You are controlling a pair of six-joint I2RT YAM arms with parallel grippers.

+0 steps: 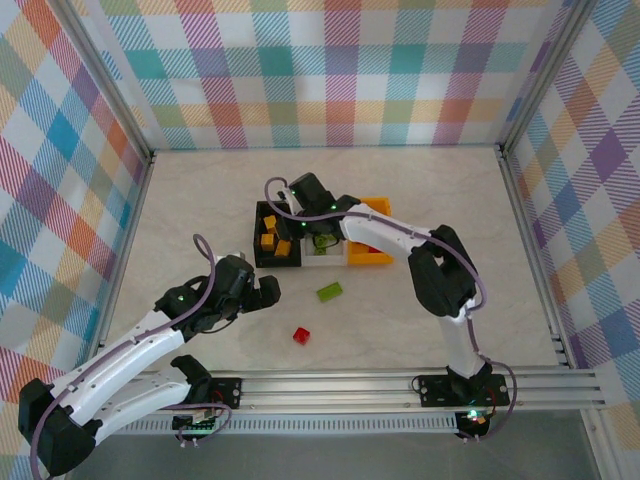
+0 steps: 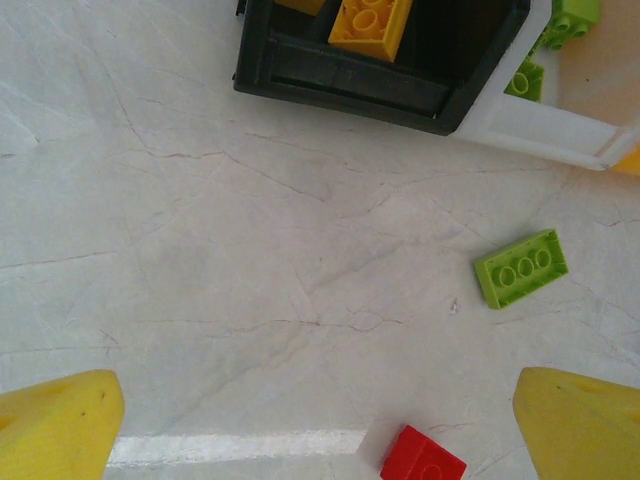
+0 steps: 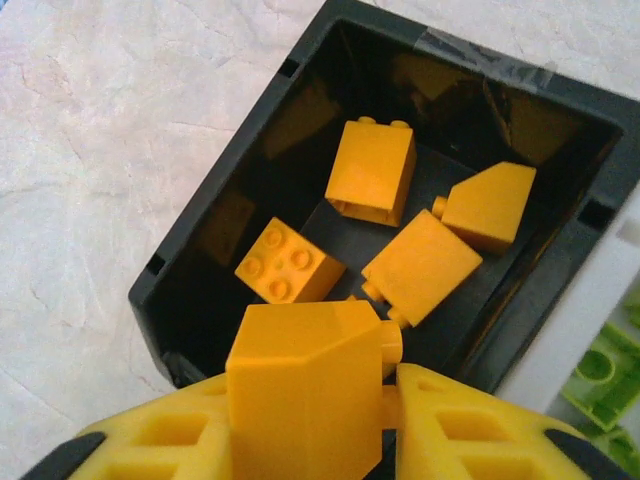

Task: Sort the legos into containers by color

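- Under the right pincer (image 3: 315,435) stands the black bin (image 3: 200,230); four orange bricks (image 3: 372,170) lie loose on its floor, two of them leaning against each other.
- This pincer is pinching a fifth one, the held brick (image 3: 305,375), between its yellow fingers (image 3: 480,430), just above the near wall of the bin.
- To the right of this pincer, touching the black bin, is the white bin (image 3: 570,320) with green bricks (image 3: 600,385) inside. The picture edge cuts it, so I cannot count them.
- Past the white bin, in the top view, is the orange bin (image 1: 370,260). The right arm covers most of it, and its contents are hard to make out.
- A strip of clear tape (image 3: 490,65) lies on the far rim of the black bin.
- The left pincer (image 2: 320,430) is spread wide, with nothing between its fingers, over the table (image 2: 200,250).
- Ahead of it and to the right, a loose green brick (image 2: 520,268) lies flat.
- Close to its right finger is a red brick (image 2: 422,462), cut off by the lower edge.
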